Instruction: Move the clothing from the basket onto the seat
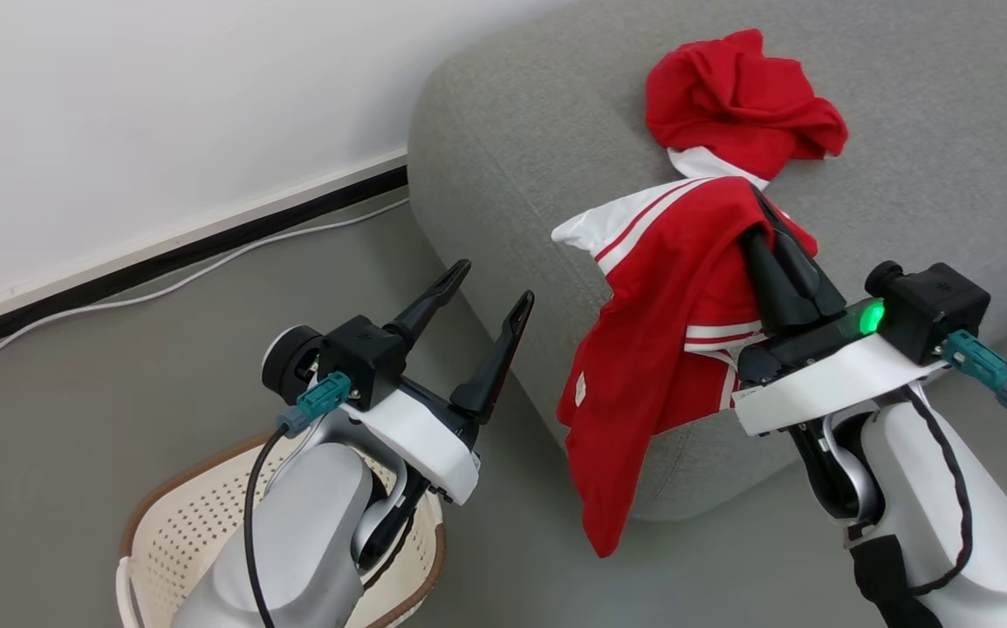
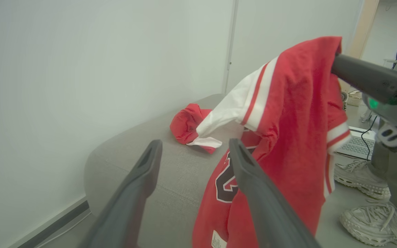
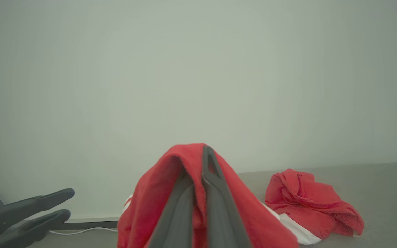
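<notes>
A red garment with white stripes (image 1: 669, 323) hangs from my right gripper (image 1: 761, 214), which is shut on it above the front edge of the grey seat (image 1: 538, 113); its lower part drapes down the seat's side. The same garment (image 2: 288, 137) fills the right of the left wrist view and covers my right fingers (image 3: 212, 193). A second red garment (image 1: 739, 100) lies crumpled on the seat, also seen as a heap (image 3: 312, 206). My left gripper (image 1: 490, 288) stands open beside the grey seat's edge, past the cream basket (image 1: 181, 523), holding nothing.
A white wall with a dark baseboard (image 1: 163, 253) and a white cable (image 1: 207, 270) run along the floor to the left. A person's white sneakers (image 2: 367, 193) stand on the floor beyond the seat.
</notes>
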